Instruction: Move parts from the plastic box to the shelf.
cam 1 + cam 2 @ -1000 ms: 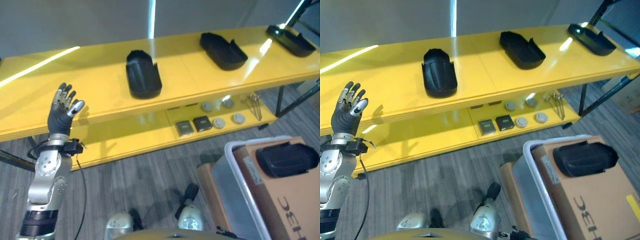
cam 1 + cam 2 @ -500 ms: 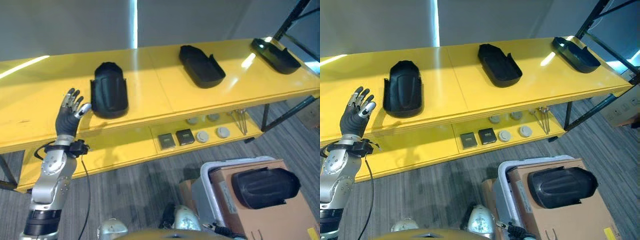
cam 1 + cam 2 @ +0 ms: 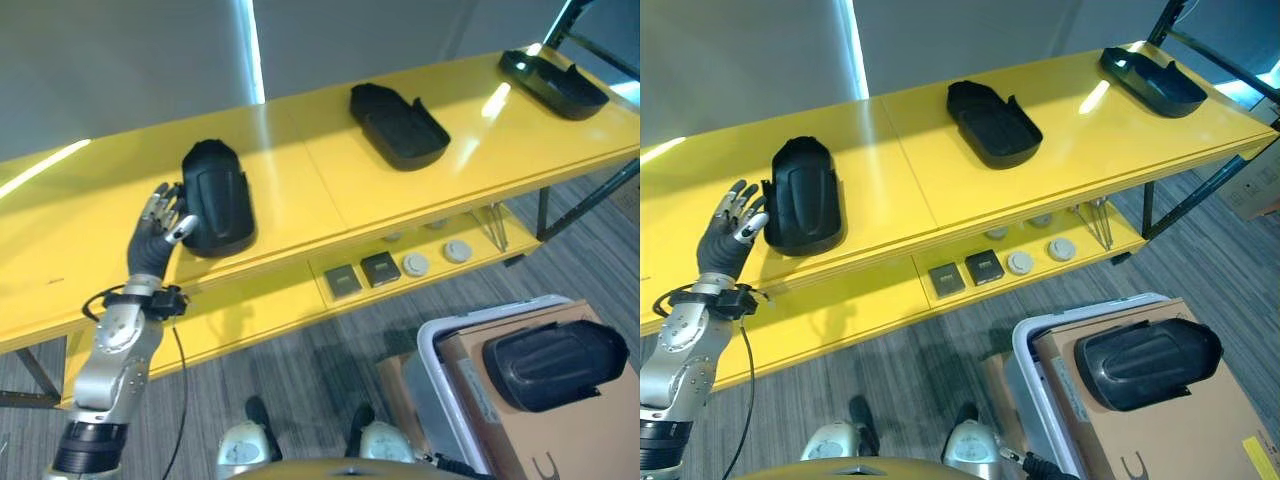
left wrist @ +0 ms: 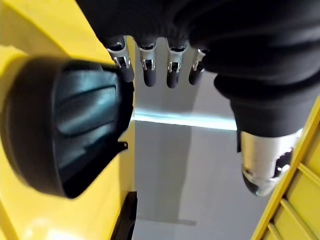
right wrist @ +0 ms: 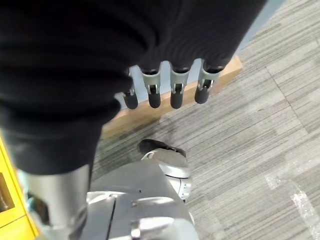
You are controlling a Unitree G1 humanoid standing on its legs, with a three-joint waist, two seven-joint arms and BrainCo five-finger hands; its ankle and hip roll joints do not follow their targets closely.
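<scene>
Three black moulded parts lie on the yellow shelf's top board (image 3: pixel 300 190): one at the left (image 3: pixel 215 195), one in the middle (image 3: pixel 398 125), one at the far right (image 3: pixel 553 83). My left hand (image 3: pixel 155 235) is raised and open, its fingertips (image 4: pixel 171 70) just beside the left part (image 4: pixel 60 130), touching nothing that I can see. At the lower right stands the plastic box (image 3: pixel 1025 345) with a cardboard carton (image 3: pixel 1180 440) in it, and another black part (image 3: pixel 1145 362) lies on the carton. My right hand (image 5: pixel 178 85) hangs open over the floor, holding nothing.
The shelf's lower board (image 3: pixel 260 310) carries two dark square pieces (image 3: pixel 362 273), several grey discs (image 3: pixel 437 258) and thin metal tools (image 3: pixel 493 225). A black frame leg (image 3: pixel 590 195) stands at the shelf's right end. Grey carpet lies between me and the shelf.
The camera has swung, so the whole scene has shifted. My left hand has come closer to the left black part, from well apart to right beside it.
</scene>
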